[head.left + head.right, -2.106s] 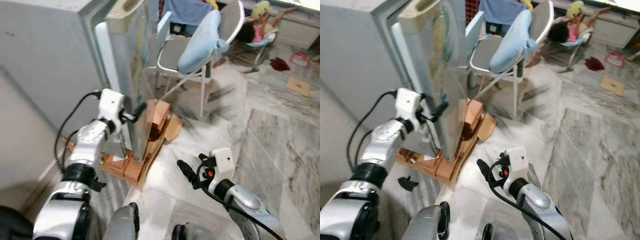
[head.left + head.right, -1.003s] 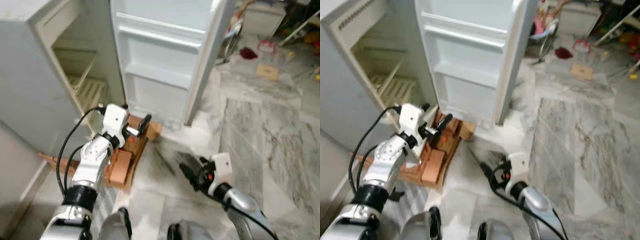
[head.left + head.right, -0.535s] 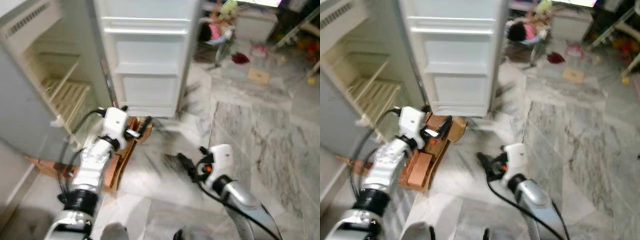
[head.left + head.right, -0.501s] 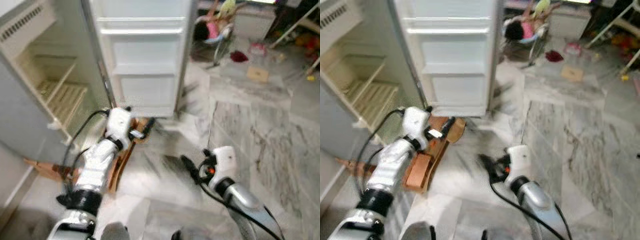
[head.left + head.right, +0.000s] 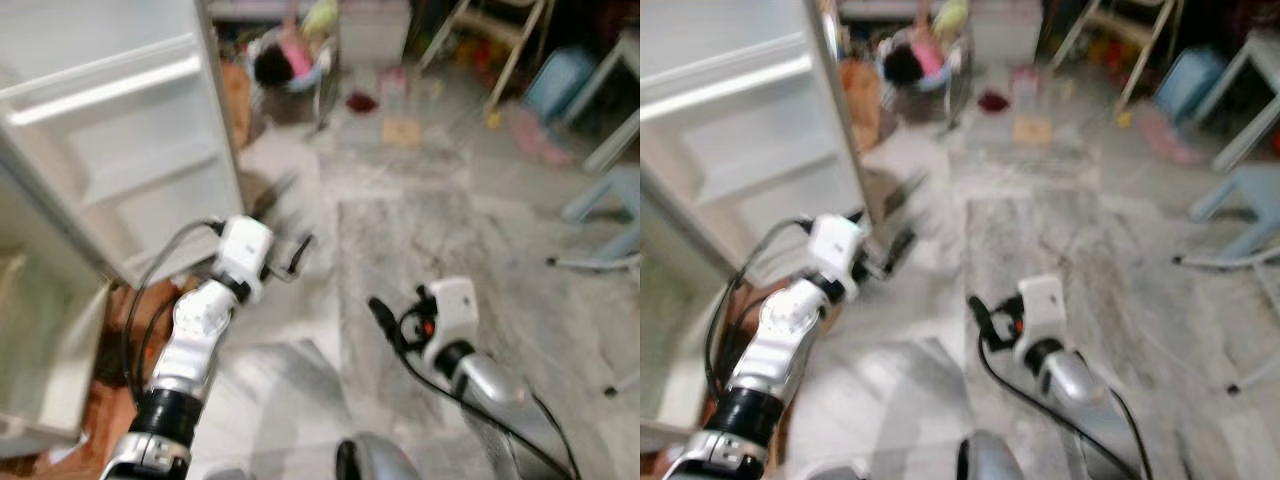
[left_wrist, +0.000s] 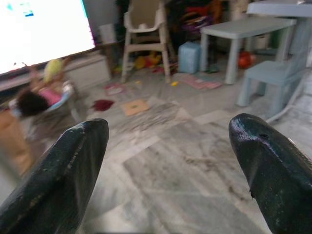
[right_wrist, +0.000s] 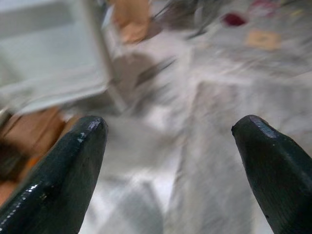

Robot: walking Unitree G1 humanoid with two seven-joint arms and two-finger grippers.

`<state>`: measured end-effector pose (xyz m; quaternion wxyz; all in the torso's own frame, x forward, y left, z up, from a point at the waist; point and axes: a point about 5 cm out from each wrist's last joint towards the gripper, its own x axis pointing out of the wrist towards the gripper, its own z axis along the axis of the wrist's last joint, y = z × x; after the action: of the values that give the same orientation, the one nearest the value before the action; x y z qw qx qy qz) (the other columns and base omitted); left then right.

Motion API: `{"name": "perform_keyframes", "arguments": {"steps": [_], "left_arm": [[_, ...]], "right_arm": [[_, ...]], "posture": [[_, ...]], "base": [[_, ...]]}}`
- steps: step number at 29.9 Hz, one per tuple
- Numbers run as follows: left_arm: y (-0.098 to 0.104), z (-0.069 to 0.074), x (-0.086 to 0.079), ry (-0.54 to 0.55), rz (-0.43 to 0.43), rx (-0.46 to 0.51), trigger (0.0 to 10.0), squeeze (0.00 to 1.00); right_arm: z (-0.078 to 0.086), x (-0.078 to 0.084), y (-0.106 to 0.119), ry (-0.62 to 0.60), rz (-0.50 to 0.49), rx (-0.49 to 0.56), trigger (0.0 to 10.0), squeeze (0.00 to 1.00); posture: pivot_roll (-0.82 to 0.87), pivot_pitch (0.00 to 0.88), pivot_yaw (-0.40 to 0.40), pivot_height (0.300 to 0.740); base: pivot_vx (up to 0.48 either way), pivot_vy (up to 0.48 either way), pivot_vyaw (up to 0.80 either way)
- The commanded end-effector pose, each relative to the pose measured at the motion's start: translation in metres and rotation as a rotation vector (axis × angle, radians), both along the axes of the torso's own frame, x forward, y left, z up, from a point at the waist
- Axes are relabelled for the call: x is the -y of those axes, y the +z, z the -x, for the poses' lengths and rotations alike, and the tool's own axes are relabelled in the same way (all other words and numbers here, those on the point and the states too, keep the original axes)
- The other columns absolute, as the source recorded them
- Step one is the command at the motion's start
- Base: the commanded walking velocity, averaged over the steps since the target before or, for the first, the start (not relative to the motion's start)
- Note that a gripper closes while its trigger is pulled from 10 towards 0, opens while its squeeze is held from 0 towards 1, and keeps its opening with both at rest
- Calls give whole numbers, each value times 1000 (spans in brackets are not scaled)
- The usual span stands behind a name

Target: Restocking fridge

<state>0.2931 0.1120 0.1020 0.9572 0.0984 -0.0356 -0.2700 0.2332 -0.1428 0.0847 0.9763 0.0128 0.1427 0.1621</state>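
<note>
The big white fridge door (image 5: pixel 120 150) stands wide open on the robot's left side. Its shelves look bare. The pictures are blurry, so the robot seems to be turning or walking.

The left gripper (image 5: pixel 295 258) is held out in front, just past the edge of the door. In the left wrist view its two black fingers (image 6: pixel 58 180) are spread wide apart, with nothing between them. The right gripper (image 5: pixel 385 322) is high over the grey marble floor (image 5: pixel 420 230). Its black fingers (image 7: pixel 53 180) are spread wide too, and they hold nothing.

There is no food or drink in either gripper, and I can't see any to put in the fridge. I think the robot is looking for what to put in.

To do this well, it should turn slowly, so the pictures are not blurry. It should keep both arms tucked away from the door, so it doesn't bump it shut. A person (image 5: pixel 275 62) is in a small seat on the floor behind the door. There is a pale blue plastic stool (image 5: pixel 610 190) on the right. The robot should stay well away from both as it goes.
</note>
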Motion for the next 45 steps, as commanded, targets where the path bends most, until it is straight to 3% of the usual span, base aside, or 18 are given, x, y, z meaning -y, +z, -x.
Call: {"name": "perform_keyframes", "arguments": {"steps": [1, 5, 10, 13, 16, 30, 39, 45], "left_arm": [[-8, 5, -20, 64, -37, -25, 10000, 0], [-14, 12, -30, 116, -6, -78, 10000, 0], [-19, 22, -34, 65, -33, -112, 10000, 0], [-15, 18, -34, 43, -67, -86, 10000, 0], [-7, 9, -34, 78, -37, -77, 10000, 0], [-8, 8, -22, 52, -19, -74, 10000, 0], [-5, 1, -18, 62, -3, -76, 10000, 0], [-5, -1, -18, 97, -4, -56, 10000, 0]], "right_arm": [[-4, -7, 7, 12, -3, 28, 10000, 0], [-8, -7, 6, 11, 1, 21, 10000, 0], [-10, -5, 1, -44, -7, 28, 10000, 0], [-16, -7, 7, -45, 7, 61, 10000, 0], [-23, -5, 13, -67, 3, 87, 10000, 0], [-26, 3, 17, -147, -9, 112, 10000, 0], [-30, 14, 23, -236, -4, 156, 10000, 0], [-29, 18, 25, -261, 2, 170, 10000, 0]], "posture": [[-41, 103, -33, 740], [-52, 101, -29, 740], [-66, 90, -25, 740], [-64, 98, -22, 740], [-65, 96, -23, 740], [-72, 100, -27, 740], [-84, 98, -16, 740], [-91, 95, -13, 740]], "base": [[416, 0, -800], [383, -284, -800], [335, -340, -800], [326, -349, -800], [328, -347, -800], [436, -93, -800], [474, 0, -800], [366, 302, -729]]}}
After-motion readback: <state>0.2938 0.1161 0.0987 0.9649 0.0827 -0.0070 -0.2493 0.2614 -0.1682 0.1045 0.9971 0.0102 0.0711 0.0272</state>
